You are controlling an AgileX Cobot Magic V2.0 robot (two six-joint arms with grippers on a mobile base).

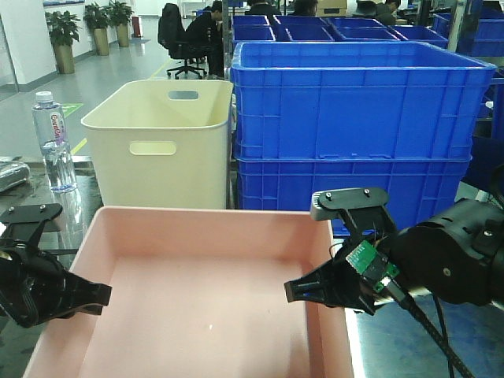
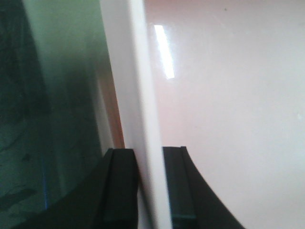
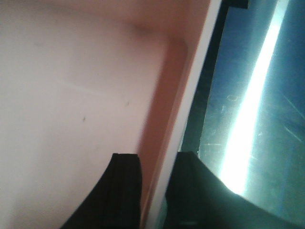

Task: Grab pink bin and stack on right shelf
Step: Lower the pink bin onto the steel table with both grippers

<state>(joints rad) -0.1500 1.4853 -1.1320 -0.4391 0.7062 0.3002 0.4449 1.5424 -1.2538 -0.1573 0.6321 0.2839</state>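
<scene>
Locate the left gripper (image 1: 83, 295) at the left wall of the pink bin (image 1: 209, 236). In the left wrist view, one finger (image 2: 121, 188) sits outside the wall and the other finger (image 2: 178, 188) inside. The pale rim runs between them, and both pads press against it. Treat this gripper as clamped on the wall.

Locate the right gripper (image 1: 319, 291) at the opposite wall. In the right wrist view, the inner finger (image 3: 125, 191) lies against the pink inside face and the outer finger (image 3: 193, 191) against the outside of the rim. This gripper is likewise clamped on the wall.

The bin spans the gap between the two grippers, with its open top up and its floor bare. Its far corner lies just ahead of the right gripper.

The shelf (image 3: 267, 143) shows as dark, scuffed, reflective steel just outside the right gripper's outer finger. You cannot tell whether the bin rests on it or is held clear.

Ahead of the left gripper, beyond the bin's far wall, stands a cream bin (image 1: 161, 150). Ahead of the right gripper stand stacked blue crates (image 1: 354, 102). A water bottle (image 1: 53, 142) stands ahead of the left gripper, to its outer side.
</scene>
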